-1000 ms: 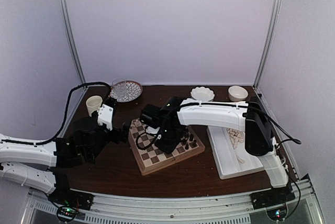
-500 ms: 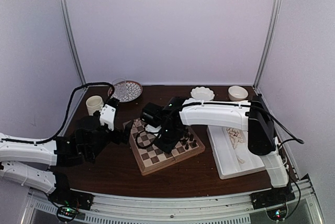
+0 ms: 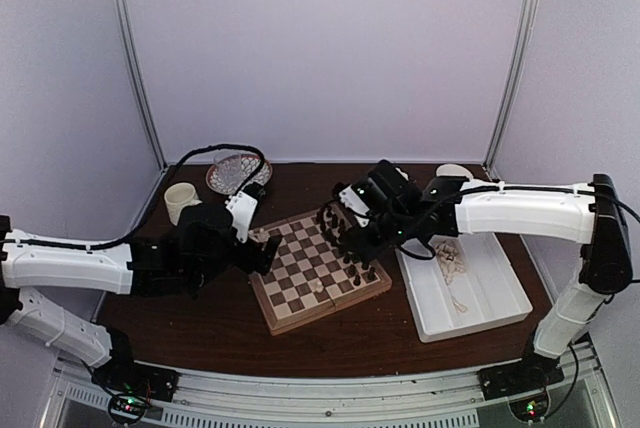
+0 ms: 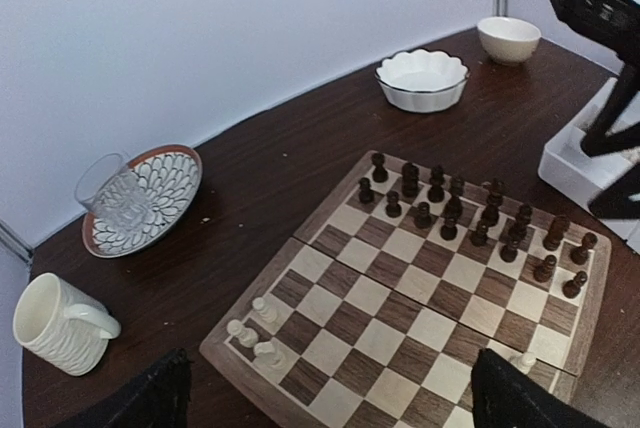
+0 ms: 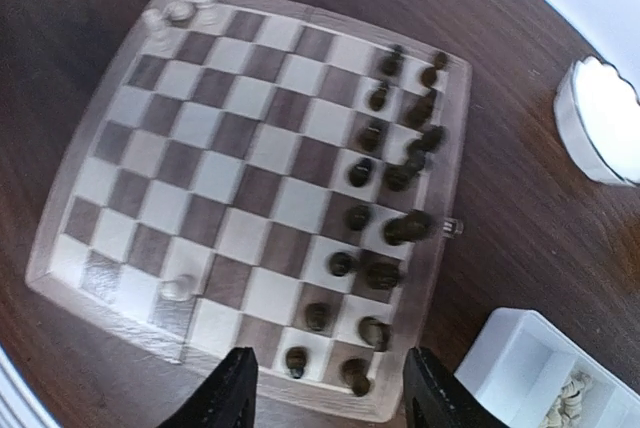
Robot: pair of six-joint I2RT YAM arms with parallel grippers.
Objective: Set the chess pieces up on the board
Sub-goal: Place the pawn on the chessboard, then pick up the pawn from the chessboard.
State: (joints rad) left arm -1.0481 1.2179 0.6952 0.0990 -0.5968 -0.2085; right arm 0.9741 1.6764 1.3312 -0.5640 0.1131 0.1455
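The board (image 3: 295,290) lies near the middle of the dark table (image 3: 350,346), turned at an angle, between the two arms. Dark pieces (image 4: 470,213) fill two rows along the board's right-hand side. Few cream pieces stand on it: the left wrist view shows three cream pieces (image 4: 254,332) clustered at the near-left corner and a single cream piece (image 4: 527,359) on the near edge row, well apart from them. The right wrist view shows that single piece alone on a light square about midway between the dark ones' side and the opposite side. More cream pieces lie in a loose heap (image 3: 450,263) in the white tray (image 3: 495,303), which sits just right of the board.

The left tool (image 3: 262,248) hangs over the board's left corner, its fingers (image 4: 150,403) spread wide with nothing between them. The right tool (image 5: 330,373) hovers above the dark pieces' side of the board; its fingers (image 5: 235,393) are apart and grasp nothing.

At the table's far left stand a cream cup (image 4: 55,328) and a patterned plate (image 4: 165,183) carrying a clear glass (image 4: 105,193). A scalloped white bowl (image 4: 422,78) and a small plain bowl (image 4: 508,38) sit along the far edge.
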